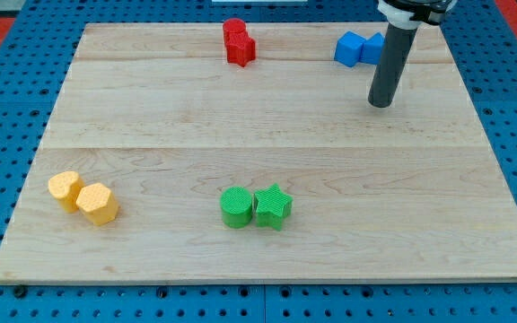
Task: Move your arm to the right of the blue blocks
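Two blue blocks [359, 48] lie side by side near the view's top right on the wooden board [267, 135]; the right one is partly hidden behind my rod. My tip [381, 104] rests on the board just below and slightly right of the blue blocks, apart from them. The rod rises from the tip toward the view's top, passing in front of the right blue block.
Two red blocks [238, 42] sit stacked close together at the top middle. A green cylinder [236, 207] and a green star [273, 206] touch at the bottom middle. A yellow heart [65, 189] and a yellow hexagon [98, 203] lie at the bottom left.
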Controlling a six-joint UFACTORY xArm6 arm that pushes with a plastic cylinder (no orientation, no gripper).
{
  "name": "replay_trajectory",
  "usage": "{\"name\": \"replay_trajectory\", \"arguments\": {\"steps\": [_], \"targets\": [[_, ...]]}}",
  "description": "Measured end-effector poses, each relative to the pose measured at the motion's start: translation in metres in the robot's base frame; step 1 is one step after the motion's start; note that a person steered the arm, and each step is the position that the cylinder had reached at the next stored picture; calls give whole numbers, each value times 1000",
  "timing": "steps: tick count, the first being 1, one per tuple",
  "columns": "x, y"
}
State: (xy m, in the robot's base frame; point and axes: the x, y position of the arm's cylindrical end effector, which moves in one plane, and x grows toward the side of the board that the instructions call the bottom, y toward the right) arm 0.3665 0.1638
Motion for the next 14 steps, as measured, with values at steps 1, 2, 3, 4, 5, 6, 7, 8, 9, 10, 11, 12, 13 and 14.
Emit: {"name": "replay_trajectory", "arguments": {"steps": [1, 2, 3, 4, 5, 6, 7, 8, 9, 10, 11, 12, 13, 14], "targets": [[0, 0], [0, 9], [3, 10], [18, 10], [23, 9], [19, 11], [8, 16], [1, 19], [3, 19], [3, 19], [3, 19], [3, 19], [3, 19], [3, 19]]}}
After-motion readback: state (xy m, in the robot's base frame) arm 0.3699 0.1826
